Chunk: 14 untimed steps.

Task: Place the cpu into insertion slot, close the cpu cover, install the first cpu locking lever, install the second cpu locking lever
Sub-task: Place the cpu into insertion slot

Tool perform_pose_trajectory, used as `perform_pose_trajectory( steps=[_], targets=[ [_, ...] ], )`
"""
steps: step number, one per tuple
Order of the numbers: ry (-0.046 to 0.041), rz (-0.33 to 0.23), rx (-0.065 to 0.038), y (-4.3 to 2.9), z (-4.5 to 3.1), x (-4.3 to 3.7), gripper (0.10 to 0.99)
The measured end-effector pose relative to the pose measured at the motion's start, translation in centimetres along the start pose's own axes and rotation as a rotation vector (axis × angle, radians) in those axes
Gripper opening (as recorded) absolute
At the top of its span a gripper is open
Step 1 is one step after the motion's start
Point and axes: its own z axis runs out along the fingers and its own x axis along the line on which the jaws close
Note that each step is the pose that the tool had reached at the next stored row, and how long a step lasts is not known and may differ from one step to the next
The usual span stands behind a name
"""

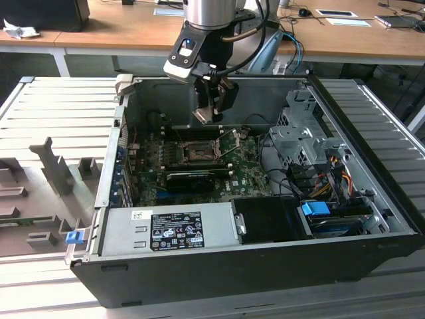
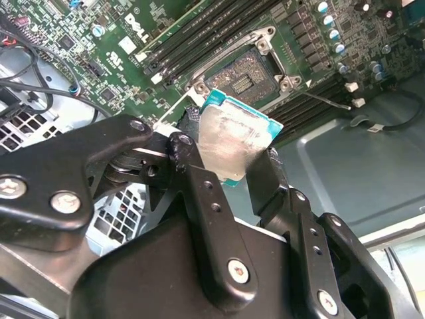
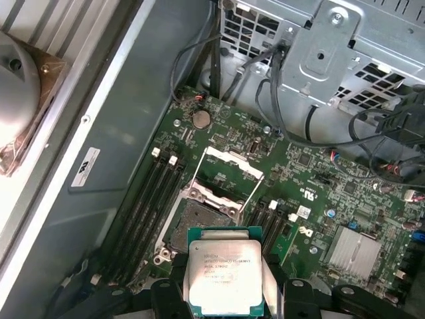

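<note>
My gripper (image 1: 210,114) hangs inside the open computer case, shut on the cpu (image 3: 226,276). The chip's silver metal top shows between the black fingers (image 3: 289,294) in both wrist views, with its teal edges (image 2: 232,139) also visible. It hovers above the motherboard, apart from it. Below and slightly off to one side lies the insertion slot (image 3: 199,222), a square socket with a dark centre (image 2: 242,80) and nothing in it (image 1: 194,151). The cpu cover (image 3: 229,163) stands swung open at the socket's edge. A thin locking lever (image 2: 325,100) sticks out beside the socket.
Long black memory slots (image 3: 149,199) flank the socket. A black card (image 1: 189,179) lies across the green board, a grey power supply (image 1: 169,229) fills the case's front, and a metal drive cage (image 1: 302,143) with cables (image 1: 279,166) stands at the exterior view's right.
</note>
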Motion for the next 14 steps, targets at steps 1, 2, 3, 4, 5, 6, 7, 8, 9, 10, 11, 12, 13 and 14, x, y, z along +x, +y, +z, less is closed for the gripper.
perform_pose_trajectory(
  steps=[1, 2, 3, 4, 5, 6, 7, 8, 9, 10, 11, 12, 13, 14],
  targets=[
    [-0.0001, 0.001, 0.0, 0.0, 0.01, 0.0, 0.525],
    [-0.0003, 0.004, 0.0, 0.0, 0.03, 0.0, 0.525],
    [-0.0005, 0.005, 0.0, 0.0, 0.04, 0.0, 0.525],
    [-0.0005, 0.008, 0.0, 0.0, 0.09, 0.0, 0.525],
    [-0.0006, 0.009, 0.0, -0.01, 0.13, 0.0, 0.525],
    [-0.0008, 0.01, 0.0, -0.02, 0.23, -0.01, 0.525],
    [-0.0009, 0.01, 0.0, -0.03, 0.37, -0.01, 0.525],
    [-0.0007, 0.011, 0.0, -0.05, 0.56, -0.01, 0.525],
    [-0.0009, 0.011, 0.0, -0.06, 0.69, -0.01, 0.525],
    [-0.0008, 0.011, 0.0, -0.08, 0.87, -0.02, 0.525],
    [-0.0008, 0.011, 0.0, -0.09, 1.01, -0.02, 0.525],
    [-0.001, 0.013, 0.0, -0.1, 1.12, -0.02, 0.525],
    [-0.0019, 0.021, 0.0, -0.1, 1.17, -0.02, 0.525],
    [-0.0034, 0.037, 0.0, -0.12, 1.21, -0.02, 0.525]
  ],
)
